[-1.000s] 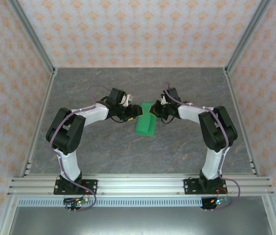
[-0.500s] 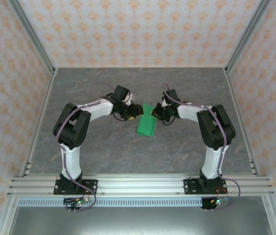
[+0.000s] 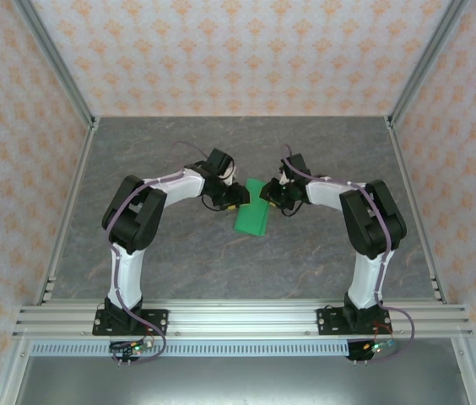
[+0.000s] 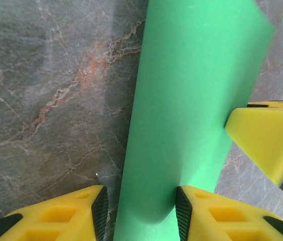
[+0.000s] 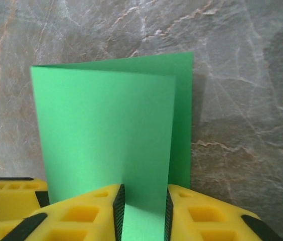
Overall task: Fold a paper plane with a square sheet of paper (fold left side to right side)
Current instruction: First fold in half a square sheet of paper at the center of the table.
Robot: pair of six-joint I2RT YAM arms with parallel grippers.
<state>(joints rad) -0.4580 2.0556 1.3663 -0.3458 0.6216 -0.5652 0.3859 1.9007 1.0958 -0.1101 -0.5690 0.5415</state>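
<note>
The square sheet of paper (image 3: 251,218) is bright green and lies folded in half on the grey table, its upper layer standing slightly up from the lower one (image 5: 106,130). My left gripper (image 3: 236,201) is at its upper left edge, jaws open, with the folded edge (image 4: 181,120) running between the pads (image 4: 100,211). My right gripper (image 3: 267,196) faces it from the upper right edge. Its jaws (image 5: 142,216) stand a little apart with the paper's loose edges between them, and neither pad presses on the paper. A yellow finger of the right gripper (image 4: 267,140) touches the paper's far edge.
The grey marbled table (image 3: 179,261) is bounded by aluminium posts (image 3: 56,67) and patterned walls. A metal rail (image 3: 238,319) crosses the near edge by the arm bases. Both arms reach inward, wrists close together over the paper.
My right gripper has opened from shut on the paper's edge. My left arm has shifted right, closer to the paper, and its jaws have narrowed. The paper has barely moved.
</note>
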